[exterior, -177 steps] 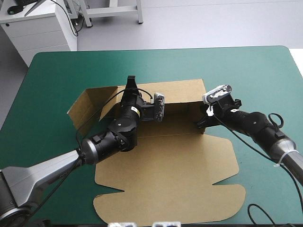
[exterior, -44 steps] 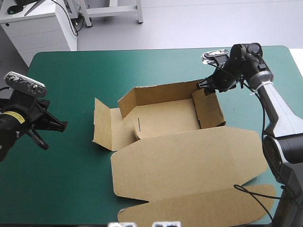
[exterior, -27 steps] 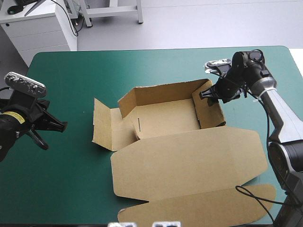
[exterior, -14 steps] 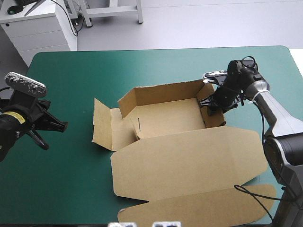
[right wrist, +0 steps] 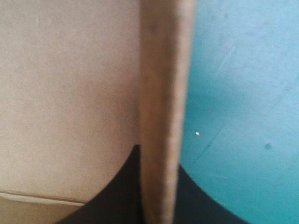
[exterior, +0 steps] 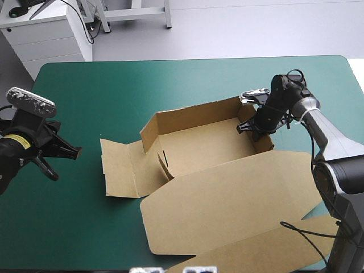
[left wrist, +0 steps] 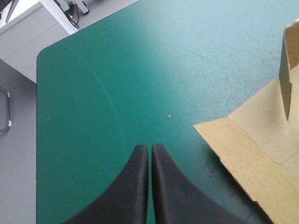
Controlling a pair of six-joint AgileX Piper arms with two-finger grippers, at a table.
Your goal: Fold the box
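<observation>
The brown box (exterior: 199,145) lies in the middle of the table with its back wall and right wall raised. Its wide lid (exterior: 227,199) is flat toward the near edge, and a side flap (exterior: 122,168) lies flat on its left. My right gripper (exterior: 255,125) is at the right wall, shut on the box. In the right wrist view the wall's edge (right wrist: 163,93) runs up between the black fingers of that gripper (right wrist: 159,158). My left gripper (exterior: 71,151) hovers near the table's left edge, well away from the box. Its fingers (left wrist: 150,149) are shut and hold nothing, with the box's flap (left wrist: 252,154) ahead and to one side.
The lid's front flap (exterior: 267,250) reaches the table's near edge at the right. Bare teal-green cover (exterior: 114,85) lies between the left gripper and the box, and beyond the box to the far edge.
The right gripper came down a little at the box's right wall, having let go and just closed on it again. The box has turned and shifted, and its left flap now lies flatter. The left arm moved up and away from the box, toward the table's left edge.
</observation>
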